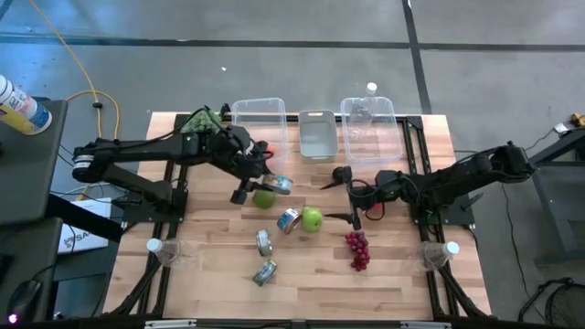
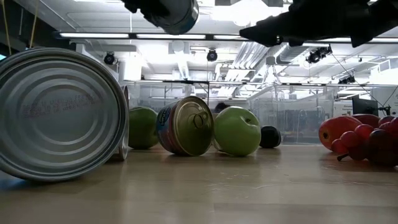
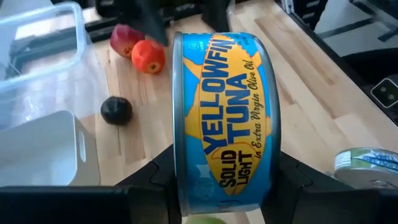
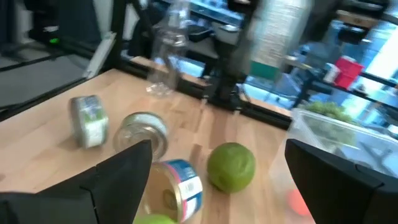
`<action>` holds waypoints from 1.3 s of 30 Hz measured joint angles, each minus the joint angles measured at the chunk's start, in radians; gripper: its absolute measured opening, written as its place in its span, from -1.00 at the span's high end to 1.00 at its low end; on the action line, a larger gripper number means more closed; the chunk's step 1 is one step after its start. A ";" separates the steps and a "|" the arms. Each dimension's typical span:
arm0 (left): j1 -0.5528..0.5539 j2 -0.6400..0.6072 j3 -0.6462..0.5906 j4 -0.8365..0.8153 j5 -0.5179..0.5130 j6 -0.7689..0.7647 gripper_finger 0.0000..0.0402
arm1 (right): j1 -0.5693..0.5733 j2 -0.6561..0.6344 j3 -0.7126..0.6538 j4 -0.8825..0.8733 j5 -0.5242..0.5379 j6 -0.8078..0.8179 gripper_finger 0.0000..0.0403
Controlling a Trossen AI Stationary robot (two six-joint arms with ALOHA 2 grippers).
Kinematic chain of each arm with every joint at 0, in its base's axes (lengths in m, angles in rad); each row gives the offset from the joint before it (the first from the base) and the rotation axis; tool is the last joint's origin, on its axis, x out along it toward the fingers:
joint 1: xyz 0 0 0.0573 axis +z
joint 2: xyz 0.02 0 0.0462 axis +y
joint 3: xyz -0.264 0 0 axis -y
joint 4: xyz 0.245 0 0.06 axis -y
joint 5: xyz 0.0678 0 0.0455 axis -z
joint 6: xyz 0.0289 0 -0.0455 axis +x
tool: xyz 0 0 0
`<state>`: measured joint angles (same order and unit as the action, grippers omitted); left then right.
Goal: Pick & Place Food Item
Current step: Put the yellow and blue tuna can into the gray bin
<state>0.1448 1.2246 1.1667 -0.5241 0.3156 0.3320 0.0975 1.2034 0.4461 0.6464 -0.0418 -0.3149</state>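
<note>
Green apples (image 1: 312, 219): two; cans (image 1: 264, 242): seemingly four.

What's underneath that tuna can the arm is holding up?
Directly under the tuna can, gripped by the left gripper, sits a green apple on the table. The can covers part of it.

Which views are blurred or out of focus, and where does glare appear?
Right wrist view: soft all over, the green apple and the cans lack sharp edges. Low view: the big near can looms large and distorted, ceiling lights glare white behind. Left wrist view: the tuna can held in the left gripper is sharp, its label readable. High view: even light, no strong shadows.
</note>
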 joint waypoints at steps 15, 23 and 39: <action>0.044 0.038 0.000 0.109 0.028 -0.017 0.30 | -0.044 0.000 0.000 0.020 -0.010 -0.031 -0.77; 0.044 0.038 0.000 0.224 0.132 -0.013 0.30 | -0.028 -0.002 0.000 0.188 -0.045 0.038 -0.77; -0.027 0.107 0.000 0.272 0.041 -0.092 0.30 | -0.005 0.048 0.000 0.160 -0.054 0.215 -0.77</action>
<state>0.1180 1.3320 1.1664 -0.2516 0.3568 0.2398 0.0921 1.2514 0.4458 0.8061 -0.0954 -0.1003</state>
